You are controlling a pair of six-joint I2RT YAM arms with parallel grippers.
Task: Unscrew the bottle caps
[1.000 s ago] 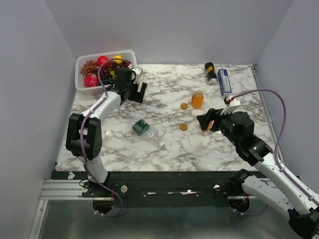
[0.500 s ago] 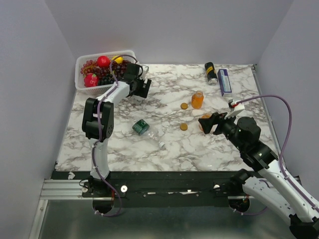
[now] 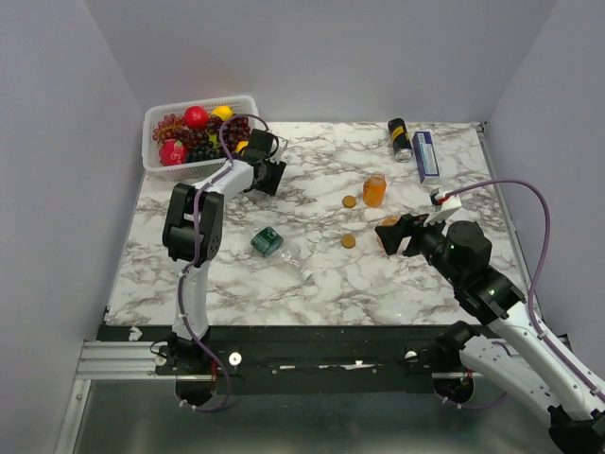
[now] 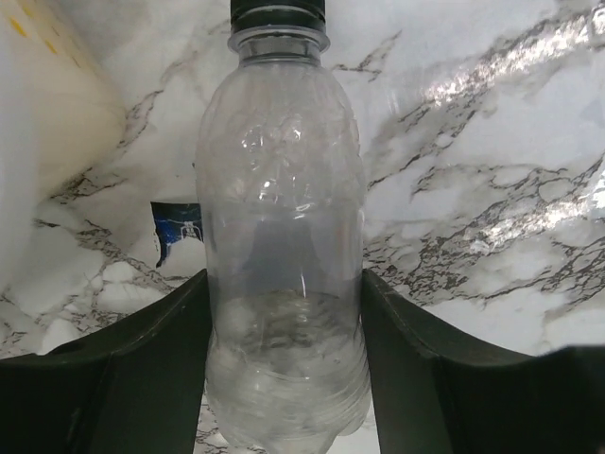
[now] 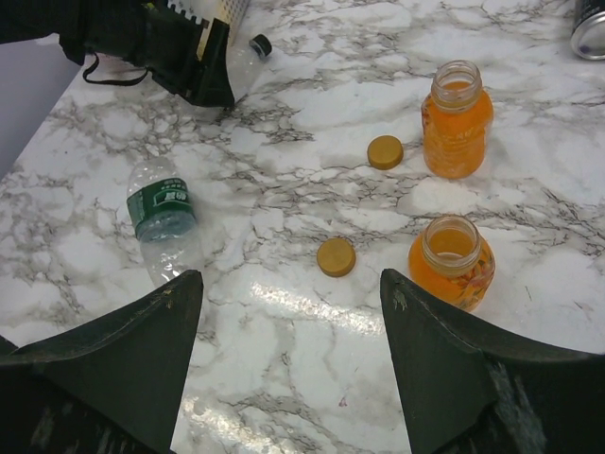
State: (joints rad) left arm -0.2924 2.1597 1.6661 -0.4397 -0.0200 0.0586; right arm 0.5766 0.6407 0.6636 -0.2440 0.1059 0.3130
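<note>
A clear bottle (image 4: 282,284) with a dark cap (image 4: 277,11) lies on the marble, and my left gripper (image 4: 284,284) is shut on its lower body, fingers pressed to both sides. From above, that left gripper (image 3: 268,176) sits just right of the basket. Two orange-juice bottles (image 5: 457,118) (image 5: 452,260) stand uncapped, with their orange caps (image 5: 385,151) (image 5: 336,256) loose on the table beside them. A second clear bottle with a green label (image 5: 161,213) lies on its side. My right gripper (image 5: 290,284) hovers open above the marble near the closer juice bottle, holding nothing.
A white basket (image 3: 156,118) of fruit stands at the back left, close to my left gripper. A black can (image 3: 399,138) and a blue box (image 3: 425,156) lie at the back right. The right wall runs close to the table's right edge.
My left gripper has slid a little to the right, away from the basket, and closed onto the clear bottle. The right arm shifted slightly right, its gripper still open.
</note>
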